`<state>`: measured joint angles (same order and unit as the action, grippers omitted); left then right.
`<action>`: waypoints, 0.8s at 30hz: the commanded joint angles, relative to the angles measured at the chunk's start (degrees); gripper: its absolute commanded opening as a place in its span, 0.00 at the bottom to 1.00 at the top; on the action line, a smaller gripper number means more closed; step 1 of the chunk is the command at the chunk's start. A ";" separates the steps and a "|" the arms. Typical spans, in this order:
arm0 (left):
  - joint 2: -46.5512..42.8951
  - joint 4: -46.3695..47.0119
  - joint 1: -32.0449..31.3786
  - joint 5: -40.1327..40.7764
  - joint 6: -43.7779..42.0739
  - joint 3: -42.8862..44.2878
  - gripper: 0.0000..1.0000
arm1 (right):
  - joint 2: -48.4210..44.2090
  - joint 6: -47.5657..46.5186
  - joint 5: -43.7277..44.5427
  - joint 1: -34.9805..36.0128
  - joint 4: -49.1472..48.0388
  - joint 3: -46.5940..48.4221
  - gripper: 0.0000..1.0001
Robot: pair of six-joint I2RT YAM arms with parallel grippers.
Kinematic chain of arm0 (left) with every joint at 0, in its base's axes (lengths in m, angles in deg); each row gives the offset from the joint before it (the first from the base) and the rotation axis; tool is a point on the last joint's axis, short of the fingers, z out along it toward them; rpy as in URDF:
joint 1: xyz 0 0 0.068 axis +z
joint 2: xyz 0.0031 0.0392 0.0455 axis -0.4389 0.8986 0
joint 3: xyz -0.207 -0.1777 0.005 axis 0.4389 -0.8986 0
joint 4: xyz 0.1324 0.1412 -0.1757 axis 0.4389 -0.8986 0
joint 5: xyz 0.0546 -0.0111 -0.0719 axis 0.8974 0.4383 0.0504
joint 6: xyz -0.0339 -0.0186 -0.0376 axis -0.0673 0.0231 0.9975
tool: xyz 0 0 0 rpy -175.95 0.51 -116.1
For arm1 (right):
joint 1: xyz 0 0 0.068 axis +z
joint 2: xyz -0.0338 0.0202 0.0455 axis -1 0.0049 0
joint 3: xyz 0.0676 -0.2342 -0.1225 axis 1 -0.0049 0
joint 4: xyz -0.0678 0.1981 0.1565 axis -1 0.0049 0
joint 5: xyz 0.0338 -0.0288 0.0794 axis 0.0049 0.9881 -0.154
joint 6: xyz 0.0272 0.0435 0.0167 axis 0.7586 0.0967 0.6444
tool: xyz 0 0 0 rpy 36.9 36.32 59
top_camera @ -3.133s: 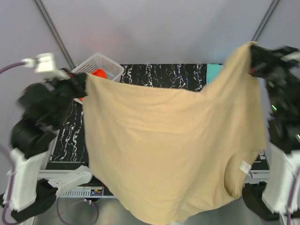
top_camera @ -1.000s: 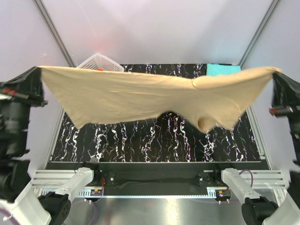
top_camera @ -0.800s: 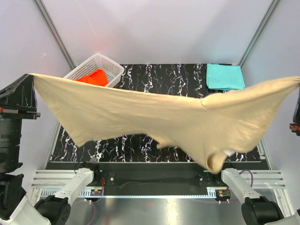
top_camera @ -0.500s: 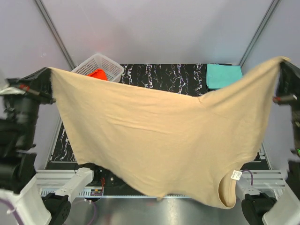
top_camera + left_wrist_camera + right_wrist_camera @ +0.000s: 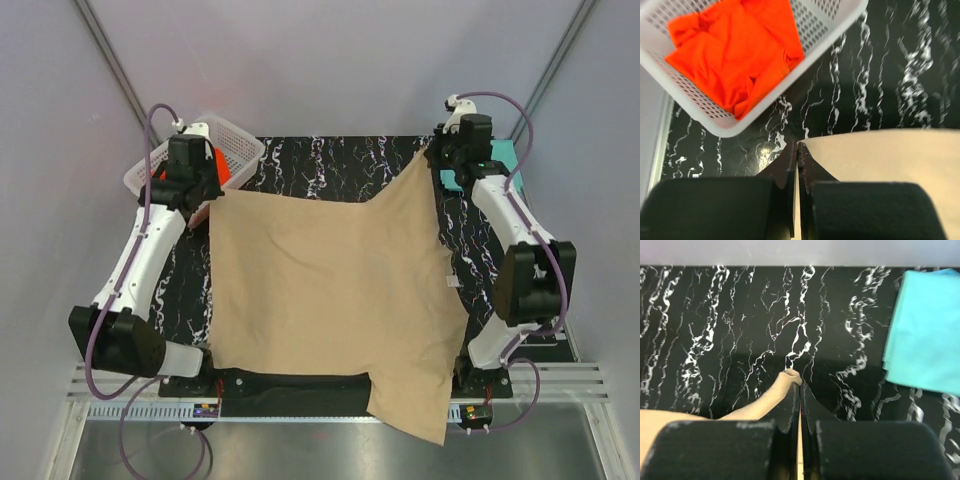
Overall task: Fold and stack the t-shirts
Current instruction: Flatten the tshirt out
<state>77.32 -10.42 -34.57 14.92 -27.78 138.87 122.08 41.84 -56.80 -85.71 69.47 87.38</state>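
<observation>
Pinched between fingers: tan t-shirt corner; orange t-shirt in white basket.

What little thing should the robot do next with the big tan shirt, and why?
Probably lower it onto the table and let go. The tan cloth t-shirt still hangs spread above the black marbled table, and the shut jaws only pinch its two far corners.

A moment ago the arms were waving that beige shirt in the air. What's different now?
The tan t-shirt has come lower but still hangs spread above the table, its near end over the front edge. Unchanged: left gripper and right gripper stay shut on its far corners; orange t-shirt in the basket, teal t-shirt far right.
</observation>
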 commanded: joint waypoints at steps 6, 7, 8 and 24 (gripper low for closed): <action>7.27 13.33 1.94 3.26 -5.23 -3.73 0.00 | 18.31 2.66 -10.32 -0.14 -23.65 7.57 0.00; 7.89 14.12 2.64 3.35 -5.93 -3.90 0.00 | 21.03 2.84 -10.94 -0.23 -23.48 8.73 0.00; 8.68 14.56 2.91 3.61 -6.19 -4.25 0.00 | 22.19 2.92 -11.47 -0.14 -23.65 9.61 0.00; 7.46 32.65 5.11 3.96 -13.31 -14.01 0.00 | 15.63 4.59 -3.39 -0.14 -7.74 8.07 0.00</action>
<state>87.03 14.10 -29.56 16.69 -38.55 125.95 146.54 44.96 -63.75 -85.71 60.42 99.58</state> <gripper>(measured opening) 0.012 0.010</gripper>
